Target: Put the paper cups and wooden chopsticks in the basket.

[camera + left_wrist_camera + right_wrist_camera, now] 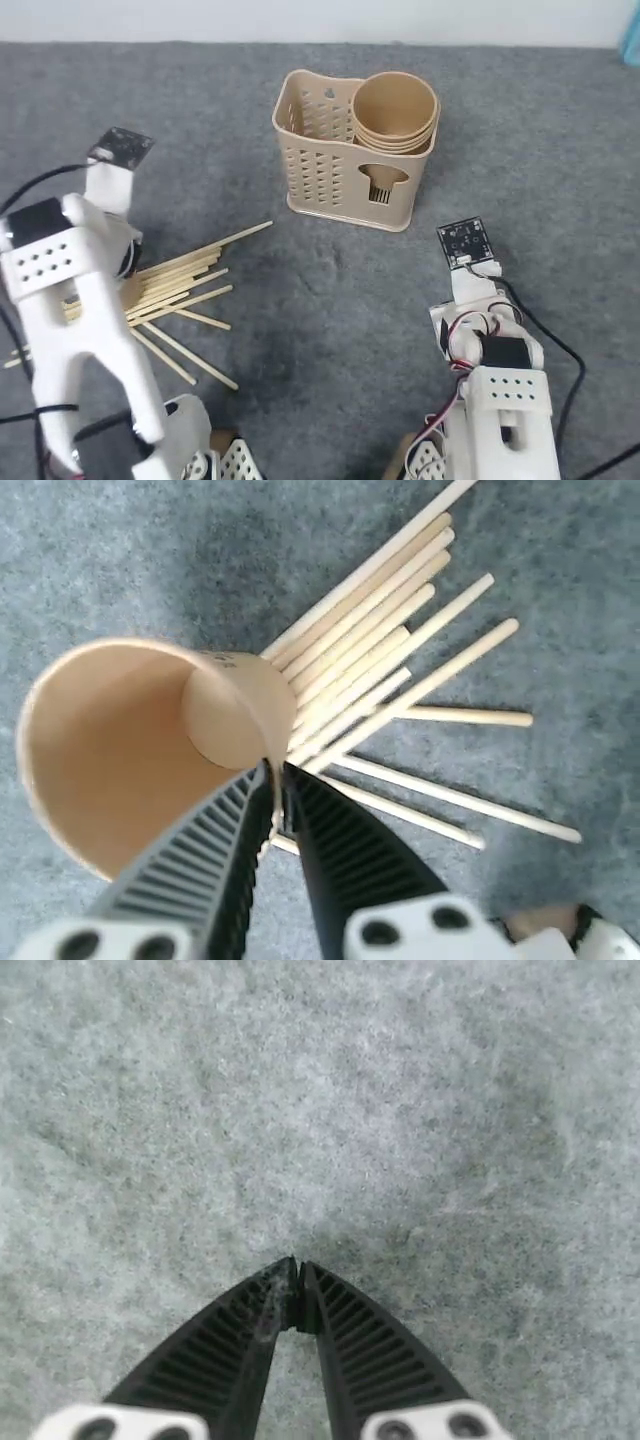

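far to the left of the basket (320,175), and nearer the camera than it, the white left arm (70,300) stands over a scatter of sticks on the grey felt (300,320). from its wrist camera the left gripper (275,770) is clamped on the thin wall of a tan paper cup (120,750): one ribbed black finger lies inside the cup, the other outside, with only the wall between them. the cup is tilted on its side with its mouth turned up toward the camera, so its round bottom shows inside, and it hangs over the near ends of the sticks. the wooden chopsticks (185,280) lie flat on the felt to the left of the basket and well apart from it, most of them bunched roughly parallel and slanting up toward the basket, a few crossing loose on the side away from it; whether the cup touches them i cannot tell. the basket itself is a beige plastic one with slotted walls, standing upright. stacked paper cups (395,110) sit nested and upright in its right-hand end, their rims above the basket's edge. to the right of the basket and nearer the camera stands the right arm (500,390). its right gripper (297,1265) has its black fingers pressed together at the tips, holding nothing, pointed down at bare felt.
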Available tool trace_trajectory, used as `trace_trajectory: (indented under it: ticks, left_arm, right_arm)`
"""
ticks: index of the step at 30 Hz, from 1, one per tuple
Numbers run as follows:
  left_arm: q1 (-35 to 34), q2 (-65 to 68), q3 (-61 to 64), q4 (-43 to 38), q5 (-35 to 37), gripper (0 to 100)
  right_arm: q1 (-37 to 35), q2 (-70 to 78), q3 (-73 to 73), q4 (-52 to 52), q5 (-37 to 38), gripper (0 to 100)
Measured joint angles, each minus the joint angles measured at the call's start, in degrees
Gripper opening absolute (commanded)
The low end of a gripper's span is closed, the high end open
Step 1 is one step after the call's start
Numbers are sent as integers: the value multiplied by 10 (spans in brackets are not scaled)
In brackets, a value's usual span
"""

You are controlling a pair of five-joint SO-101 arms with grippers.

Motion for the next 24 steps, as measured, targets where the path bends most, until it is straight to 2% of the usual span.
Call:
trace_trajectory:
  ticks: [5,8,12,21,24]
  left_arm:
    - [5,0,-121,25,96,11]
    - [37,0,-198,69,118,11]
    - [98,-1,-275,98,162,11]
    - [267,-3,-470,100,302,10]
    - [321,-5,-502,53,335,10]
  right_arm:
    - [0,0,0,2,0,8]
    - [0,0,0,2,0,8]
    - [0,0,0,2,0,8]
    - [0,0,0,2,0,8]
    - [0,0,0,2,0,8]
